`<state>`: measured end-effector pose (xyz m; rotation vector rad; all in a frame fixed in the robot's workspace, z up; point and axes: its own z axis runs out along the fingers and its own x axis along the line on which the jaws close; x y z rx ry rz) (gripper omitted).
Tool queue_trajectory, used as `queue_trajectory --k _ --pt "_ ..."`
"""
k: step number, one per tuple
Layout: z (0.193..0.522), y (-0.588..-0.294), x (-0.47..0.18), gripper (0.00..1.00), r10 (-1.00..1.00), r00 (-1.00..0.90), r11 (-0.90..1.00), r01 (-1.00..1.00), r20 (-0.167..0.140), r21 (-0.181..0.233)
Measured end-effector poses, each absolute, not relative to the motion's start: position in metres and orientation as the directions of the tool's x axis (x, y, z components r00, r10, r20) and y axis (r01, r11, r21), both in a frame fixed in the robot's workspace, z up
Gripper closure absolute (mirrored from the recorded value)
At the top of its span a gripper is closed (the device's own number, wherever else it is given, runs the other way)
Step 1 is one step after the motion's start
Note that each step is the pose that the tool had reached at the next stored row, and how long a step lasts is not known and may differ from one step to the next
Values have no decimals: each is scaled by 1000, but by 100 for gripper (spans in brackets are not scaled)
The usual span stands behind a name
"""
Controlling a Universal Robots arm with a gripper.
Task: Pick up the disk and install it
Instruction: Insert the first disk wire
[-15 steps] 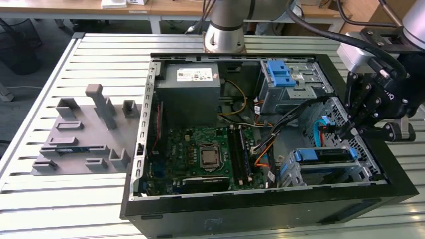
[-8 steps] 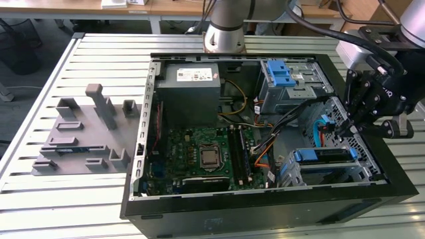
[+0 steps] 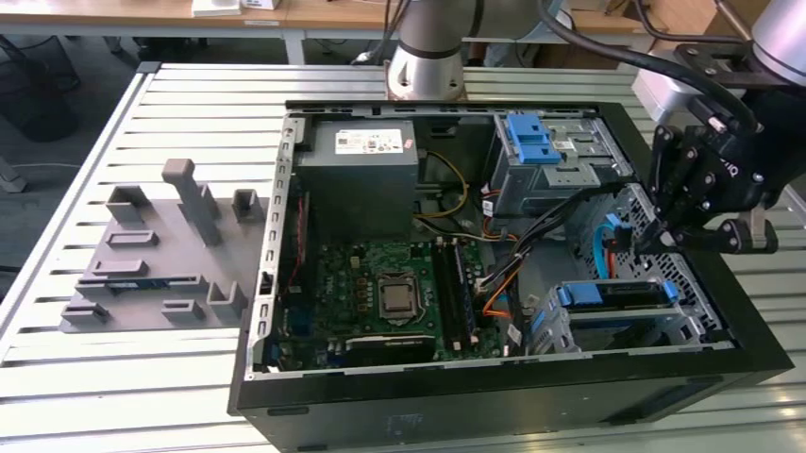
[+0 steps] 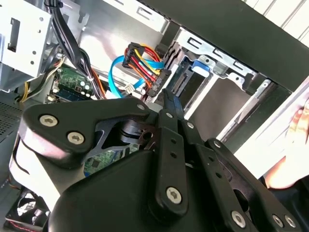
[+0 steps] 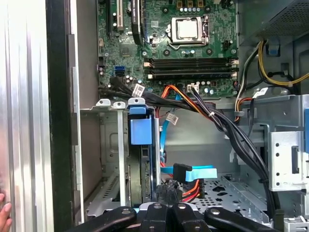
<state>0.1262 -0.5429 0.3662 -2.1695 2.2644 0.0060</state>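
Open PC case (image 3: 504, 396) lies on the slatted table (image 3: 151, 377), center-right of the exterior view.

Gripper (image 3: 686, 236) hangs at the right edge of the frame, over the case's right wall, next to the drive cage (image 3: 686, 326). The fingers are together, though too small to make out in the exterior view. Nothing visibly held.

Disk (image 3: 611, 294) sits in the drive cage at lower right of the exterior view, blue rail facing up. In the first wrist view the disk (image 5: 141, 130) stands on edge in the bay, lower center, blue tab on top; the slot beside it is bare metal. In the second wrist view it's at upper center (image 4: 195, 79), behind the linkage.

SATA cable (image 5: 193, 172), blue, and a red/orange/yellow power lead (image 4: 142, 60) hang loose just beside the disk; can't tell if plugged.

Motherboard (image 3: 391, 293) is center frame, PSU (image 3: 359, 175) above it. Grey fixture (image 3: 164, 255) on the table at left.

A person's fingers (image 5: 4, 215) are at the lower left corner of the first wrist view.
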Motion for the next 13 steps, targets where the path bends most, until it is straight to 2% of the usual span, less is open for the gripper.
queue_trajectory --k 13 --pt "366 -541 130 89 -999 -43 43 -999 -6 -1"
